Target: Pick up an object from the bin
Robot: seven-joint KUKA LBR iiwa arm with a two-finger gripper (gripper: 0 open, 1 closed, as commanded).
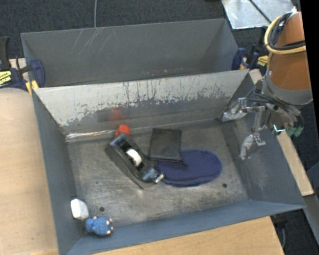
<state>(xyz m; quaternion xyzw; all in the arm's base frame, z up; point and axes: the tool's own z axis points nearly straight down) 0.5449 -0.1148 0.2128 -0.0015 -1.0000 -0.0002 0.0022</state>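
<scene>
Gripper [241, 133] hangs empty, its 2 fingers spread, over the grey metal bin's [56, 168] right wall; nearest lies a dark blue oval fabric pad [198, 168] mid-floor, probably the easiest reach

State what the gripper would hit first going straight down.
Probably the bare sloping right wall of the bin; nothing loose seems to lie under the gripper, though depth is unclear.

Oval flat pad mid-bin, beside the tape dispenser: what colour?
The oval pad is dark blue, seen in the camera view.
</scene>
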